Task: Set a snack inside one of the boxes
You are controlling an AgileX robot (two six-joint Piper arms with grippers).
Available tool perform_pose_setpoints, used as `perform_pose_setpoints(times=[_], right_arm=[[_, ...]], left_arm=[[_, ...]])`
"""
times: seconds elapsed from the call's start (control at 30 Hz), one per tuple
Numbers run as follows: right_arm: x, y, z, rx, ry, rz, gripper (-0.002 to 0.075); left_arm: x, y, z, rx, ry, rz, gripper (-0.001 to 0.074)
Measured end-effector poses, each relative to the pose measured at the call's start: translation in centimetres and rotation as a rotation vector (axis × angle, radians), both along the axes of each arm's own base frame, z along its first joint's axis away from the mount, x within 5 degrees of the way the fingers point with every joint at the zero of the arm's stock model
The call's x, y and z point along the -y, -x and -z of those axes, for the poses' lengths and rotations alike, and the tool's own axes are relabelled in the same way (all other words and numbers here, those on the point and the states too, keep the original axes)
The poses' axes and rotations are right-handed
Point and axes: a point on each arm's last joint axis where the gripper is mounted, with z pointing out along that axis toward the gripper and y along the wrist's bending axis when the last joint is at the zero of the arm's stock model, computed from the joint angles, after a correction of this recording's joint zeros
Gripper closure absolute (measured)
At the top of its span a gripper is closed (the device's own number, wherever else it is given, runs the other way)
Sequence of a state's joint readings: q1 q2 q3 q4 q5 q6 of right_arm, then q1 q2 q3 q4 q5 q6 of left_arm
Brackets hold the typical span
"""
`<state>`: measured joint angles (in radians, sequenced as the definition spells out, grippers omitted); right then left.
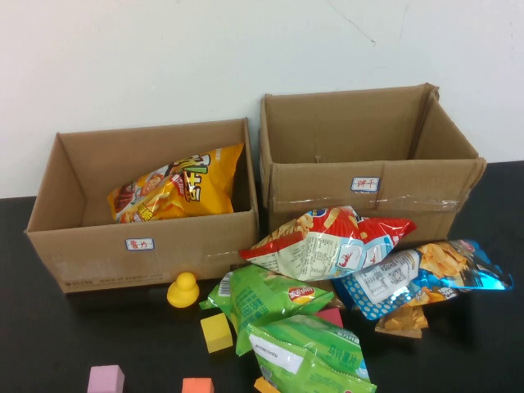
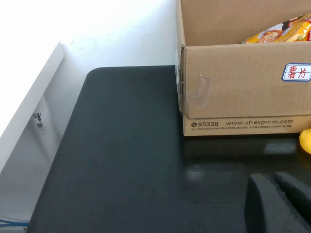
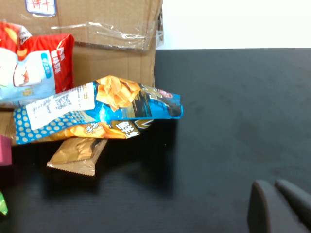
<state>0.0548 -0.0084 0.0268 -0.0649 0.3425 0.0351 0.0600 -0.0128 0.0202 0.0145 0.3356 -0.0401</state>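
The snack, a bright green crinkly chip bag with a white rectangular patch (image 1: 307, 356), lies on the black table (image 1: 98, 327) at the near edge of the high view, right of centre. It is partly on top of a larger green bag bearing a round red-yellow logo (image 1: 266, 295), which lies behind it. A yellow foam cube (image 1: 216, 332) sits just to the left of the two bags, with a yellow rubber duck (image 1: 182, 290) beyond it, close to the front of the lower, wider brown cardboard box with a small white label (image 1: 139, 243). That box stands open at the left, and a yellow-orange chip bag (image 1: 180, 187) leans inside it. Beside it on the right stands the taller cardboard box with clear tape across its front (image 1: 368, 160). A red and white chip bag (image 1: 332, 241) rests against the front of the taller box, and a blue chip bag (image 1: 426, 274) lies to its right over a small tan packet (image 1: 403, 319). A pink block (image 1: 106, 379) and an orange block (image 1: 197, 385) sit at the near left edge.

The left gripper (image 2: 279, 204) hovers above bare table outside the low box's left front corner, holding nothing; its jaws are shut. The right gripper (image 3: 279, 208) hovers above bare table to the right of the blue bag, also holding nothing, its jaws shut.
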Motion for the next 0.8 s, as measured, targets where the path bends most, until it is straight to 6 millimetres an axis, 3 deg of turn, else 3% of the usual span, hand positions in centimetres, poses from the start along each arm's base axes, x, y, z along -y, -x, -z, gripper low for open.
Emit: perform_pose_setpoints(times=[0.8], right_arm=[[0.03,0.00,0.00,0.000,0.009,0.001,0.0727]], left_arm=[[0.00,0.00,0.00,0.000,0.000,0.000,0.0738]])
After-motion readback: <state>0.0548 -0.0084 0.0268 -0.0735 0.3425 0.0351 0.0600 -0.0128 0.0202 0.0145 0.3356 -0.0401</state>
